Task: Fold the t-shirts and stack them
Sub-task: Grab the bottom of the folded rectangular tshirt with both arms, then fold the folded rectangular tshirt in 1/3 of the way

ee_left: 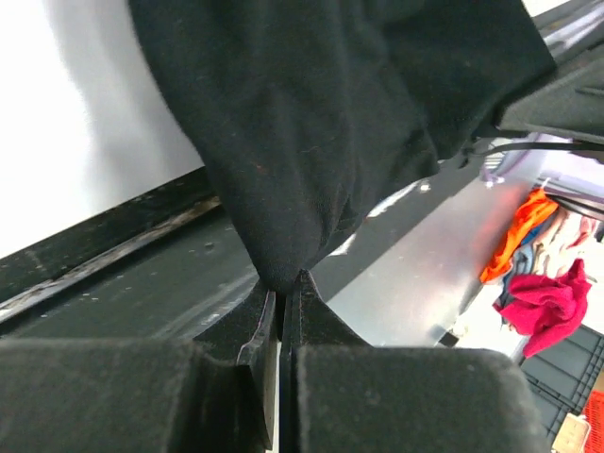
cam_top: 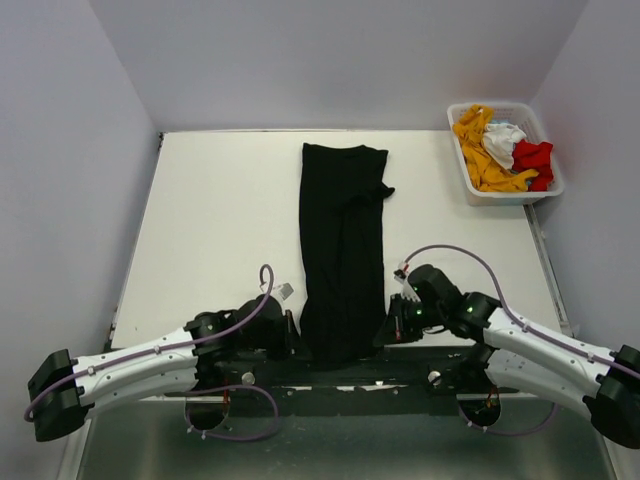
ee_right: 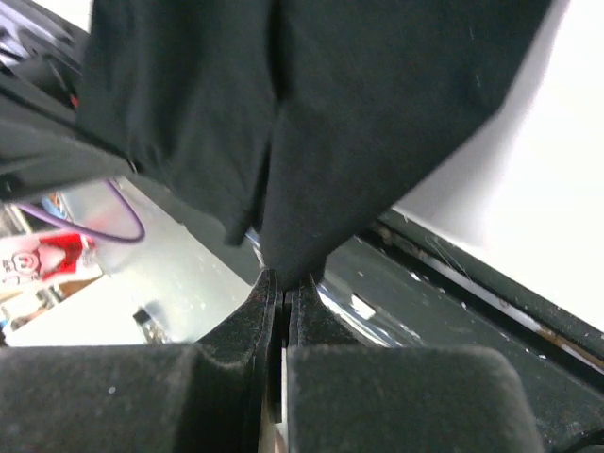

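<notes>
The large black t-shirt (cam_top: 343, 240) lies as a long narrow strip down the middle of the white table, from the far edge to the near edge. My left gripper (cam_top: 292, 335) is shut on its near left corner, and the cloth (ee_left: 311, 142) hangs from the closed jaws. My right gripper (cam_top: 390, 330) is shut on its near right corner, where the black cloth (ee_right: 377, 113) rises from the closed jaws. Orange-yellow (cam_top: 478, 150), white (cam_top: 500, 140) and red (cam_top: 533, 160) t-shirts lie crumpled in the basket at the far right.
The white slatted basket (cam_top: 508, 192) stands at the table's far right corner. A black rail (cam_top: 330, 375) runs along the near table edge under both grippers. Grey walls close the left, right and far sides.
</notes>
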